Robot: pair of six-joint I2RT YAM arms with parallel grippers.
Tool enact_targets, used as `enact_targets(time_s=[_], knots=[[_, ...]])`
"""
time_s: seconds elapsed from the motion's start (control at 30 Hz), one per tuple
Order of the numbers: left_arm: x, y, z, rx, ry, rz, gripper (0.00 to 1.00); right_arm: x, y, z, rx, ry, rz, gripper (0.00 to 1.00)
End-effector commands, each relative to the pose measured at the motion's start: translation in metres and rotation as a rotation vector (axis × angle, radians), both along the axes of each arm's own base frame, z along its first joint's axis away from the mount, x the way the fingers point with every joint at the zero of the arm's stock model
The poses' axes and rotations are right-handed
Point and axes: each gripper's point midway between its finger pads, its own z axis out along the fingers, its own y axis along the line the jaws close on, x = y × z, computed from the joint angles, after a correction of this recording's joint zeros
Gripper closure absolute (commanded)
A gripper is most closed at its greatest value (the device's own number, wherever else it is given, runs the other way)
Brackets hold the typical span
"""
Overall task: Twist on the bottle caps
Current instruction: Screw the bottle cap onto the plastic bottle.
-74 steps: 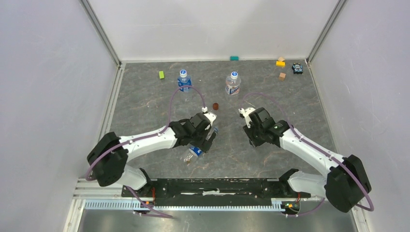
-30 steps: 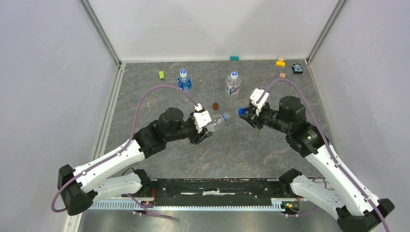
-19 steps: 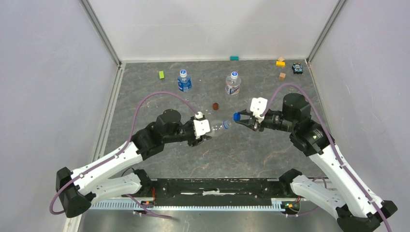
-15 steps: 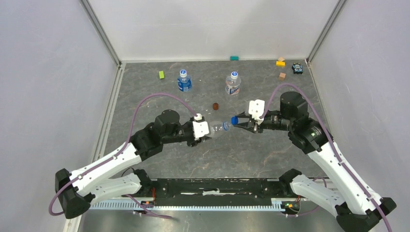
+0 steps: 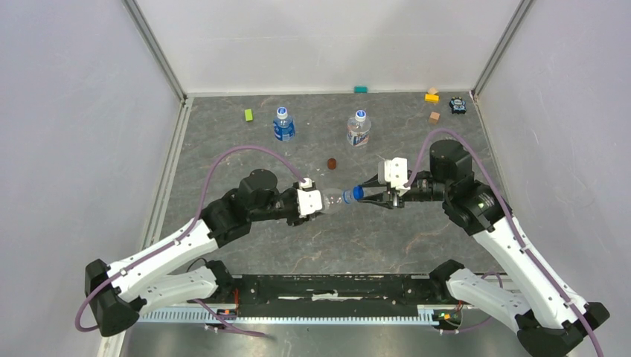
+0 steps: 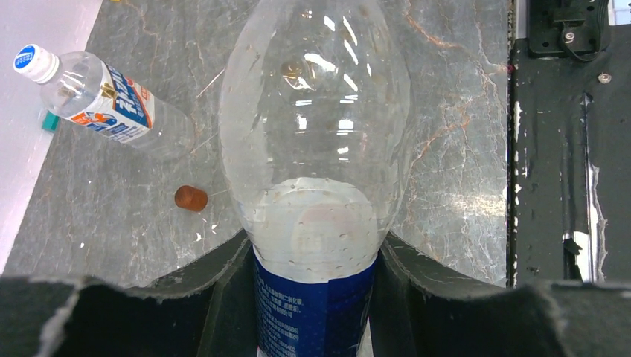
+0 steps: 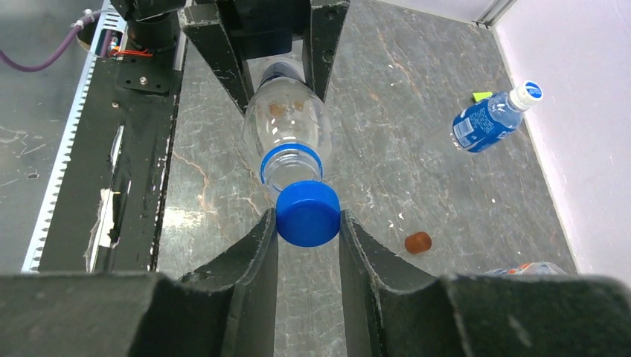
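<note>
- Bottles: three. The far-left bottle (image 5: 283, 125) and far-right bottle (image 5: 359, 129) stand upright near the table's (image 5: 223, 149) far edge, well apart from both arms. The held bottle (image 5: 333, 199) lies horizontal in the air, mid-scene.
- Caps: three. There are two whitish caps, one on the far-left bottle (image 5: 282, 111) and one on the far-right bottle (image 5: 360, 115), plus one blue cap (image 7: 307, 213).
- Left gripper (image 5: 316, 201): clamped around the held bottle at its label, neck pointing toward the right arm.
- Right gripper (image 7: 307, 223): pinching the blue cap by its sides, between the fingertips.
- The blue cap sits right at the held bottle's mouth, in line with the neck. Whether the threads have caught, cannot tell.
- One red-brown disc (image 5: 332, 163) lies on the table, between the held bottle and the standing pair.
- Blocks: five counted along the far side: green block (image 5: 248, 114), teal block (image 5: 361, 89), yellow block (image 5: 431, 97), two tan blocks (image 5: 434, 117).
</note>
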Motion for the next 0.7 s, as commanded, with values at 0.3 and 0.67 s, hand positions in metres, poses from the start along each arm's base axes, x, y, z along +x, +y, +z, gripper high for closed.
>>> enact_targets(time_s=[0.3,0.67], knots=[[-0.005,-0.008,0.009,-0.013,-0.017,-0.063,0.51,-0.004,0.006,0.017,0.034,-0.038,0.048,0.99],[-0.003,-0.008,0.009,0.002,-0.013,-0.055,0.52,-0.009,0.007,0.010,0.006,-0.016,0.071,0.99]])
